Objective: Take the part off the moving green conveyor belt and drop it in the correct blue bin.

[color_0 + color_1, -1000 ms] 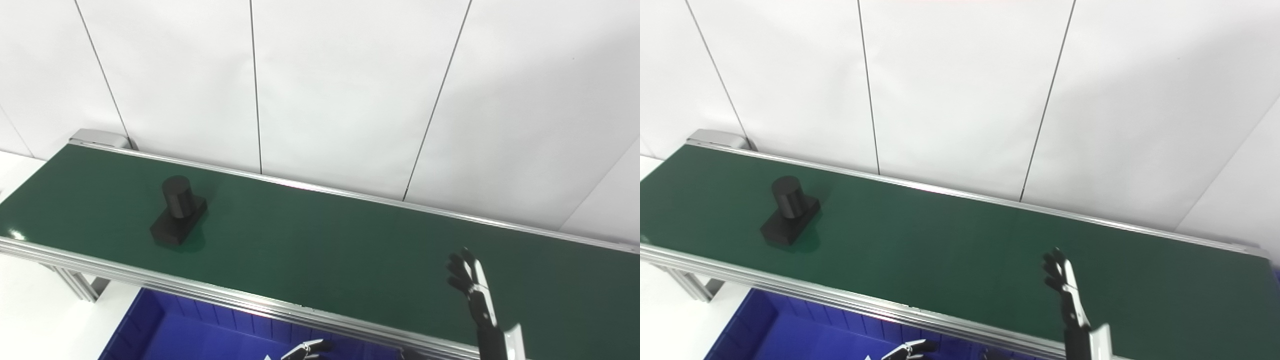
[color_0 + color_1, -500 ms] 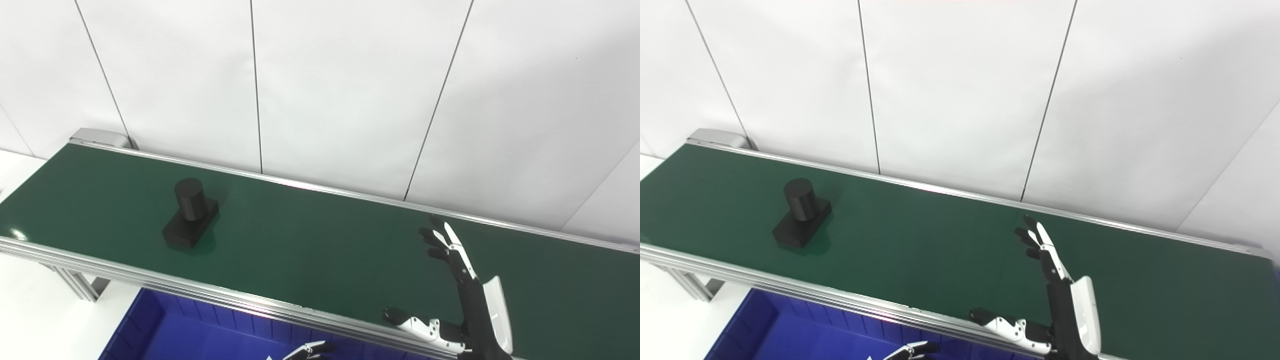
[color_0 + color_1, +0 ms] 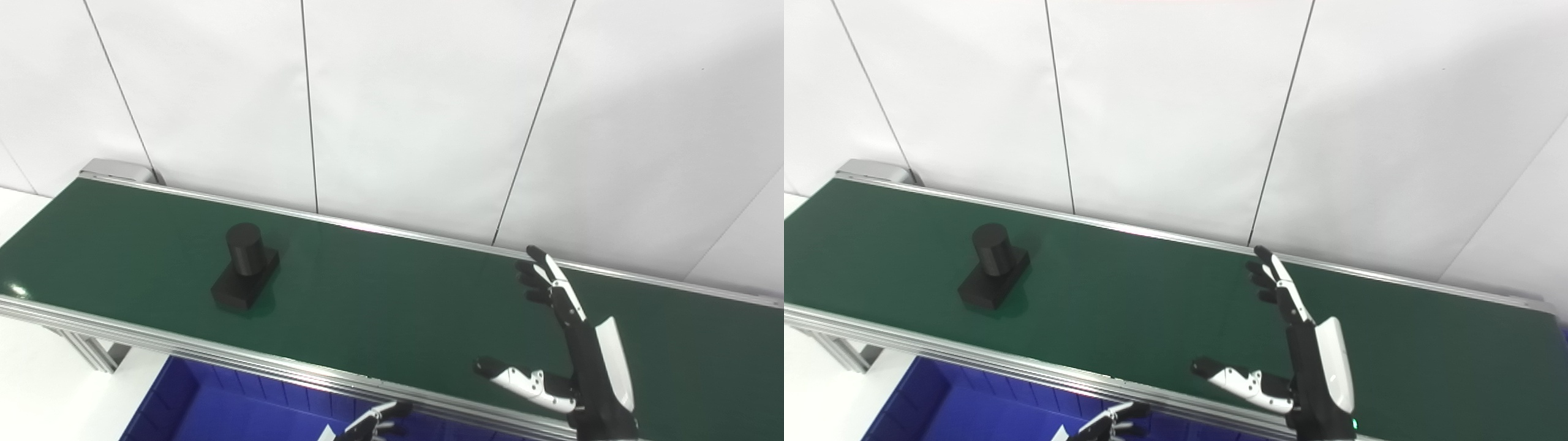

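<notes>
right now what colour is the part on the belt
Black part, clearest in the left eye view.

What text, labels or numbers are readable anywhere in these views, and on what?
None. No readable text on the black part, the green conveyor belt, the blue bin, the right hand, the left hand or the white wall panels.

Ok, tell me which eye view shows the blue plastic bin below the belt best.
The left eye view: the blue plastic bin shows its ribbed far wall and left corner. The right eye view shows a similar slice, cropped slightly more by the frame's bottom edge.
</notes>
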